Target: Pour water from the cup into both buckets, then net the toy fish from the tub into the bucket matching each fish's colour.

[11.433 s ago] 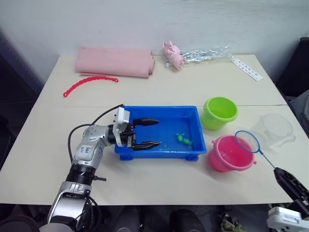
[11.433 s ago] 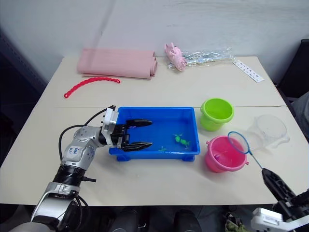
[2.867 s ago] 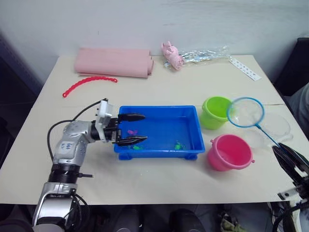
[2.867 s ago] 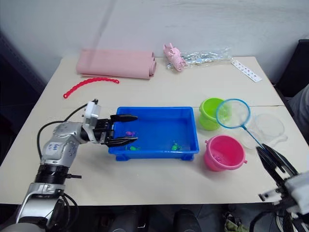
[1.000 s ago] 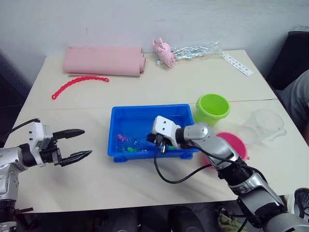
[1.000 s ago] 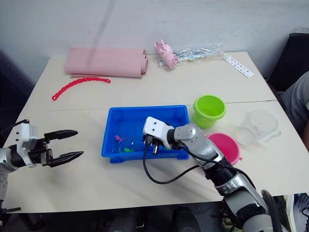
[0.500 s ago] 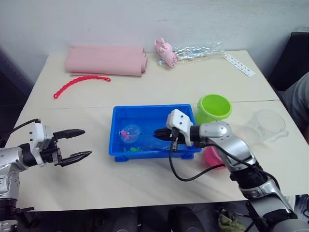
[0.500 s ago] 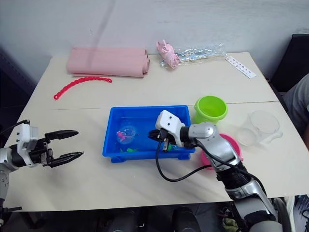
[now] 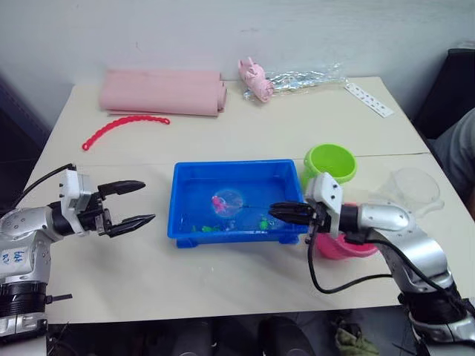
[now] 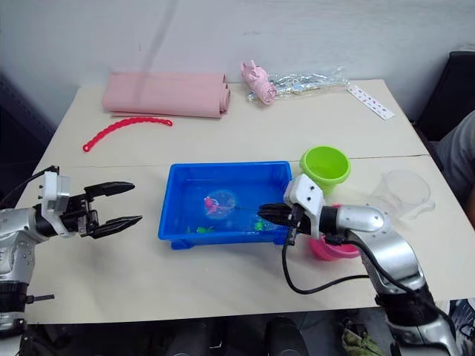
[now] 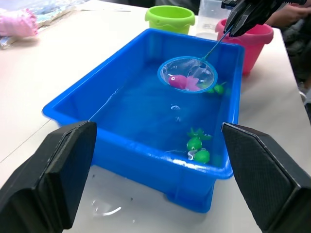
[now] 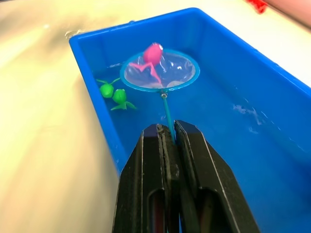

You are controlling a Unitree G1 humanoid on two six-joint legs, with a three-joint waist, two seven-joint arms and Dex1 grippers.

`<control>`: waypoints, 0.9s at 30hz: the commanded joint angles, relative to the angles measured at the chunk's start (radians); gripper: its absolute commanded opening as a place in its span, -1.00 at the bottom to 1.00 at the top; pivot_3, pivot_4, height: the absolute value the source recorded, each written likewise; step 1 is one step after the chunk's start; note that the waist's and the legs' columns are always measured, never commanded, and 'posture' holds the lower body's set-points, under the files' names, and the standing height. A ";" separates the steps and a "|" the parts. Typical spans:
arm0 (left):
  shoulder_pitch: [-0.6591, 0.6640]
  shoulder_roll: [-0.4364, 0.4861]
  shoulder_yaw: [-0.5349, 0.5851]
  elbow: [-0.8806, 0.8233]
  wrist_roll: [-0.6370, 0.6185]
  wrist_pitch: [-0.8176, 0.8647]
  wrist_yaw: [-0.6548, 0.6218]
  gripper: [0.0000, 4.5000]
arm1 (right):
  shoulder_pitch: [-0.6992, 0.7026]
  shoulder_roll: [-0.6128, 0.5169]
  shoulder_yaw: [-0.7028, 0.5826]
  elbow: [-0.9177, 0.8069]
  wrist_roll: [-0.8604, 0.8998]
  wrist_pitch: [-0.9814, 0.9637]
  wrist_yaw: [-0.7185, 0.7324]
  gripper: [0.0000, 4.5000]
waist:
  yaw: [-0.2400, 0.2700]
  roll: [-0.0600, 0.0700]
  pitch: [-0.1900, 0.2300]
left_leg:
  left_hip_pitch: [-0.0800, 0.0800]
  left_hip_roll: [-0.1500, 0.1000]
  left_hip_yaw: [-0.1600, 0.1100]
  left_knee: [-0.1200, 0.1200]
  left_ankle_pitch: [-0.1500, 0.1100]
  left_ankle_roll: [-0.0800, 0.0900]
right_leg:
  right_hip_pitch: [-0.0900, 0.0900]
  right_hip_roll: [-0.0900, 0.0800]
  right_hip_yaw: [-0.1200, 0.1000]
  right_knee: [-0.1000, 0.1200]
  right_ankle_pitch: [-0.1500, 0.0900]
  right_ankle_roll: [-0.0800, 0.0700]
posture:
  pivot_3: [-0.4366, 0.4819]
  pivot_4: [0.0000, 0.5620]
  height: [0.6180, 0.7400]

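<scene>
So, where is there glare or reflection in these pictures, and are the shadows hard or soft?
Left eye view: the light is even, and the tub throws only a faint, soft shadow on the table. Left wrist view: small bright glints sit on the water below the net. Right wrist view: the table beside the tub shines pale with glare, while the right gripper looks dark.

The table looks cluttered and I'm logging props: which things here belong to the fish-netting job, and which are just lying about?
Part of the job:
net holding a pink fish, in the right gripper
blue tub
green fish
green bucket
pink bucket
clear cup

Lying about:
pink roll
red chain
pink pig toy
plastic bag
white strip
</scene>
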 commanded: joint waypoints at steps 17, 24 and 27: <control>-0.157 -0.220 -0.234 -0.093 0.004 0.050 -0.027 0.99 | 0.586 0.035 -0.686 -0.371 0.244 -0.077 -0.024 -1.00 | 0.024 0.000 0.000 | -0.001 0.000 0.000 0.003 0.000 0.001 | 0.001 0.000 0.000 0.000 0.000 0.000 | -0.05 -0.47 1.00; -0.196 -0.289 -0.286 -0.127 -0.001 0.096 0.004 0.99 | 0.773 0.071 -0.948 -0.393 0.257 -0.128 0.004 -1.00 | 0.040 0.000 0.000 | -0.001 -0.001 -0.001 0.004 0.001 0.002 | 0.002 0.000 0.000 0.000 0.000 0.001 | -0.05 -0.47 1.00; -0.217 -0.313 -0.306 -0.133 0.000 0.112 0.010 0.99 | 0.840 0.104 -1.030 -0.344 0.166 -0.223 0.005 -1.00 | 0.045 0.000 0.000 | 0.000 -0.001 0.000 0.004 0.002 0.002 | 0.002 0.001 0.001 -0.002 0.000 0.001 | -0.05 -0.47 1.00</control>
